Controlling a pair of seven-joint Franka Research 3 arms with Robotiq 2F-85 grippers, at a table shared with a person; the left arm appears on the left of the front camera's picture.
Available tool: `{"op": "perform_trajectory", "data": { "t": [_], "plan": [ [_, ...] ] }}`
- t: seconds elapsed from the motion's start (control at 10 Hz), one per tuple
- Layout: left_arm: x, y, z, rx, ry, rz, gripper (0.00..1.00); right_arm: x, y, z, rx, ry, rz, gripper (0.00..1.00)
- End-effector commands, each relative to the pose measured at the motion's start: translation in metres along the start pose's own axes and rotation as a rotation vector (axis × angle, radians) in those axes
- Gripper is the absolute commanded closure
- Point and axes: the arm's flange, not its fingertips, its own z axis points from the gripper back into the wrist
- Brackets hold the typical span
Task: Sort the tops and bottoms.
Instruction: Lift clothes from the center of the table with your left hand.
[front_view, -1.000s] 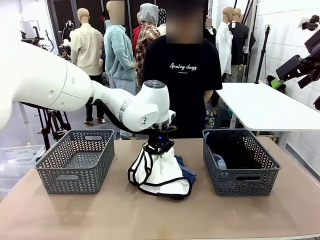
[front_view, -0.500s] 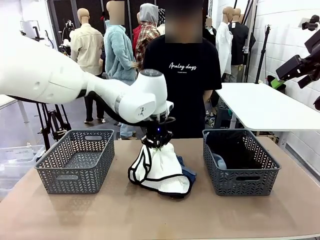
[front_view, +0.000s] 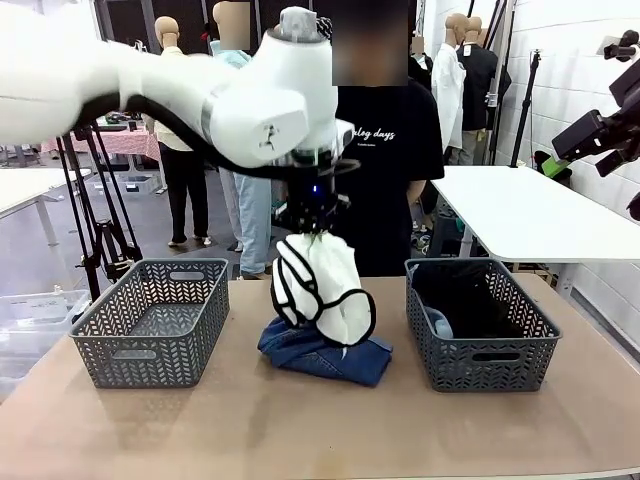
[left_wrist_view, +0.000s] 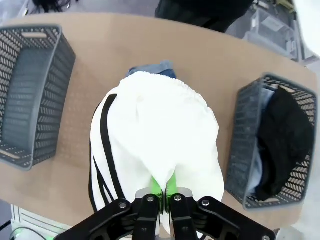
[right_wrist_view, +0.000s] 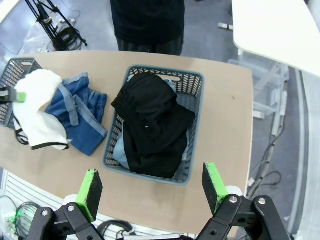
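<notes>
Desk (front_view: 230, 420), tan, with two grey lattice baskets on it. The left basket (front_view: 140, 360) has nothing in it. The right basket (front_view: 480, 365) holds black bottoms (right_wrist_view: 150, 120) heaped over the light denim bottoms (right_wrist_view: 122, 152), so only bottoms are seen there.

Darker denim bottoms (front_view: 330, 355) lie crumpled on the desk between the baskets, touching neither.

White top (front_view: 320, 290) with thin black edging hangs bunched straight above that denim. It is clear of the desk, with its lowest fold just over the jeans.

Left pincer (left_wrist_view: 162, 187) is pinched tight on the top's upper folds, with green pads meeting through the cloth. Right pincer (right_wrist_view: 152, 187) is spread wide and holds nothing. It sits high over the near edge of the desk, looking down on the right basket.

Step in hand, as I judge it: the white top is picked and raised, not yet placed, roughly the midpoint of the sort.

The next move calls for carrying it sideways to a basket and releasing it low inside the rim. Which basket is meant for tops I cannot tell. The hanging folds need height to pass a basket wall.

Writing: "log days" (front_view: 385, 134) in white script on the person's black T-shirt, its start hidden by the arm. No labels readable on the garments or baskets.
</notes>
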Motion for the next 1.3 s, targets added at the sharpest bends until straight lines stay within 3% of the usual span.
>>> {"op": "perform_trajectory", "data": {
  "t": [0.0,0.1,0.3,1.2],
  "plan": [
    [-0.004,0.0,0.021,-0.047,-0.076,-0.037,1.0,-0.001,0.0,-0.001,0.0,0.002,0.001,0.0],
    [-0.004,0.0,0.031,-0.061,-0.114,-0.028,1.0,-0.001,0.0,-0.001,0.0,0.002,0.001,0.0],
    [-0.006,-0.008,0.035,-0.042,-0.067,-0.032,1.0,-0.001,0.0,-0.001,0.0,0.002,0.001,0.0],
    [-0.006,-0.008,0.035,-0.042,-0.067,-0.032,1.0,-0.001,0.0,-0.001,0.0,0.002,0.001,0.0]
  ]
}}
